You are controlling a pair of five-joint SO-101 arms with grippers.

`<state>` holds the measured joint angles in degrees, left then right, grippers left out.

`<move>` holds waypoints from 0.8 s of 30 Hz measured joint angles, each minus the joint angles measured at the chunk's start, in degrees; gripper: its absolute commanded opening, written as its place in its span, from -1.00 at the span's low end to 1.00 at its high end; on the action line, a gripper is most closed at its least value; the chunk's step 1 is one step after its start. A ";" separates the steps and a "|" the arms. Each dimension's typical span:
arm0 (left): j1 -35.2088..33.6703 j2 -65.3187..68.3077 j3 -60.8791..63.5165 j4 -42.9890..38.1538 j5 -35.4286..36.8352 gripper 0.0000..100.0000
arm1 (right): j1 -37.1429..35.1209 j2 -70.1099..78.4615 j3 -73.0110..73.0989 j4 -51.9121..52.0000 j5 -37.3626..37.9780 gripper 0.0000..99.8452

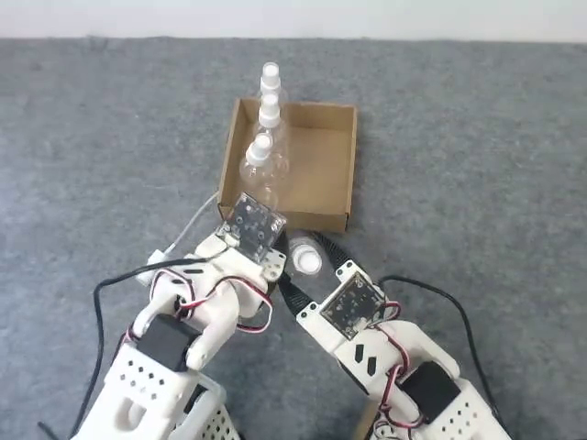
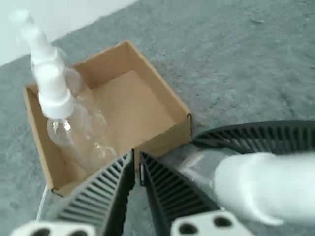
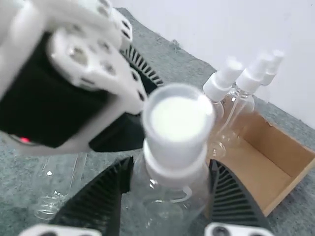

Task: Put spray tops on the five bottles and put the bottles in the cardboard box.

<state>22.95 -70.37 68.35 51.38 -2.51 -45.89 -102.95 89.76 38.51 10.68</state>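
Three capped bottles [image 1: 261, 151] stand along the left side of the cardboard box [image 1: 321, 179]. A fourth bottle [image 3: 172, 123], its top fitted, sits clamped at the shoulder in the right gripper [image 3: 171, 169] just near of the box's near wall, and the left gripper [image 2: 137, 164] hangs beside it with its fingers together on nothing. We judge the clear bottle light, thin-walled and slick, best held on the body below the collar with a modest squeeze; grey carpet [image 1: 477, 137] lies beneath, with a pale wall [image 1: 293, 18] beyond.
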 measured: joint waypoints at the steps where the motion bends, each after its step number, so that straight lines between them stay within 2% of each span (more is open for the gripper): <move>1: -0.44 0.00 -0.35 0.62 0.62 -0.97 | -0.09 0.00 0.00 0.00 0.00 -0.71; 5: -2.99 0.09 -2.20 2.64 1.76 -0.97 | -0.09 -0.09 0.00 0.00 0.00 -0.71; 15: -16.18 0.09 -7.47 5.98 1.93 -0.97 | 1.93 -0.09 0.00 0.00 0.09 -0.71; 24: -18.99 0.09 -7.47 5.89 8.97 -0.97 | 2.64 -0.09 0.00 0.00 0.09 -0.71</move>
<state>3.96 -70.29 60.88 57.27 6.46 -43.25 -103.03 89.76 38.51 10.77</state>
